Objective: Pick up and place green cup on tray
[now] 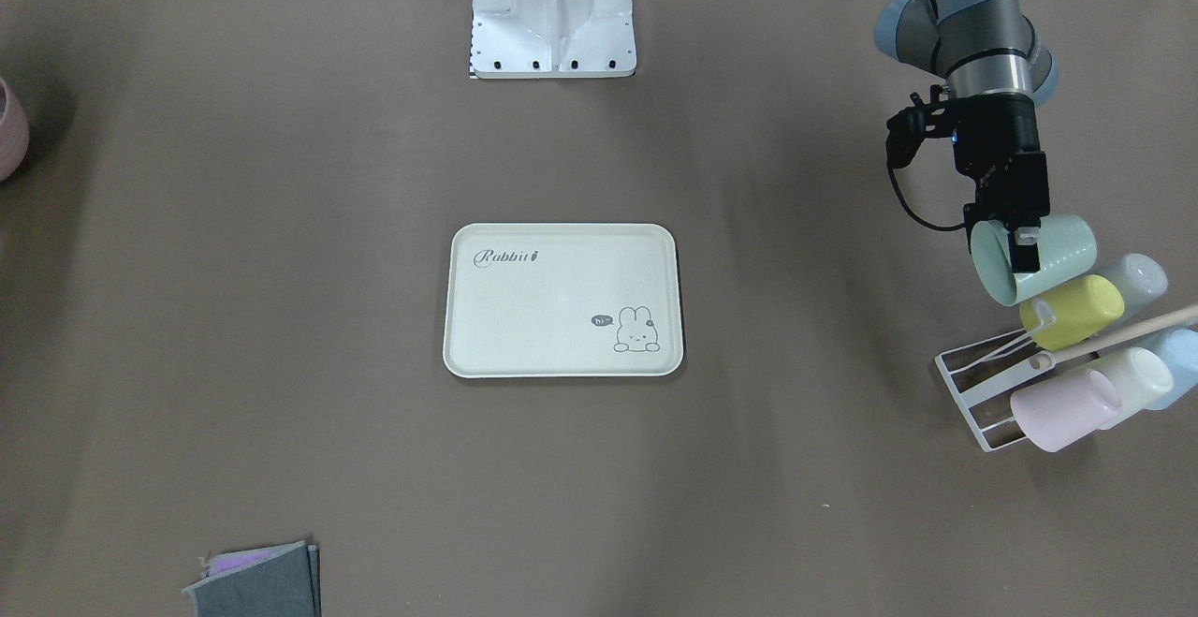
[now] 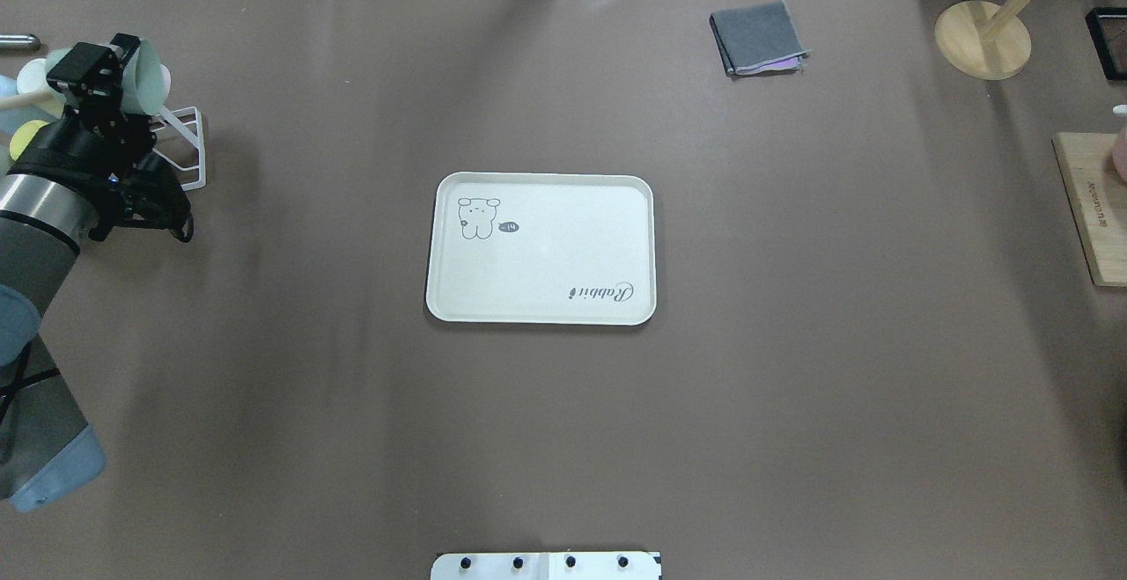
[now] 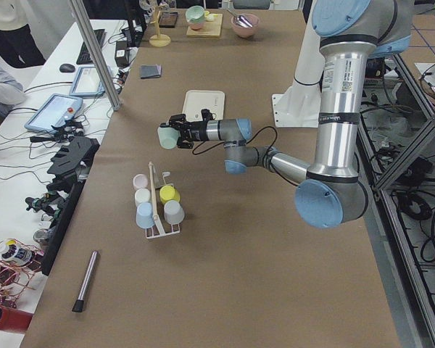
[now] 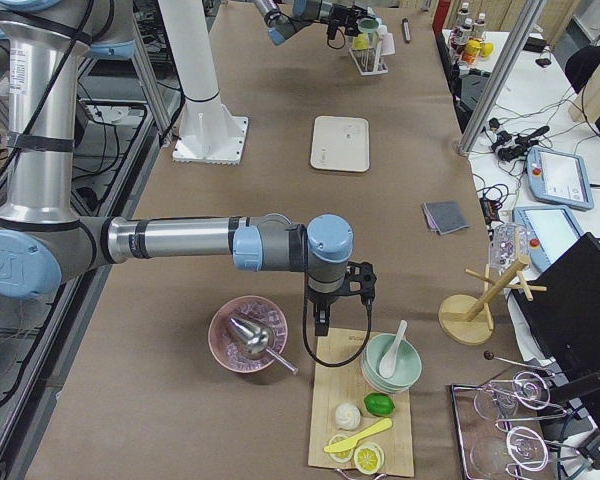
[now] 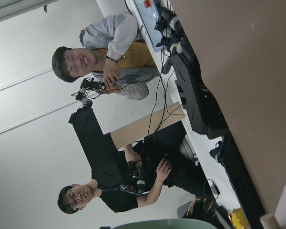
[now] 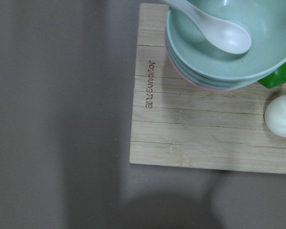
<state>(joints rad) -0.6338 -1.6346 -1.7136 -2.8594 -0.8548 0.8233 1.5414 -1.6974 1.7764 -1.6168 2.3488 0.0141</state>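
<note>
On the left, the left gripper [image 1: 1025, 252] is clenched on the green cup [image 1: 1062, 247], holding it sideways above the rack [image 1: 960, 403]. The tray [image 1: 552, 308] in the middle is well apart, so carrying and placing remain. The right gripper is empty; whether it is open or closed I cannot tell.

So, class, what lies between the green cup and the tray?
Only bare brown tabletop separates the green cup and the tray, clearest in the front-facing view.

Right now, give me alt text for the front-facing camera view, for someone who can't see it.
The left end effector, at the view's right edge, grips the green cup by its rim, tipped on its side near a wire rack of pastel cups. The cream tray lies bare mid-table.
</note>
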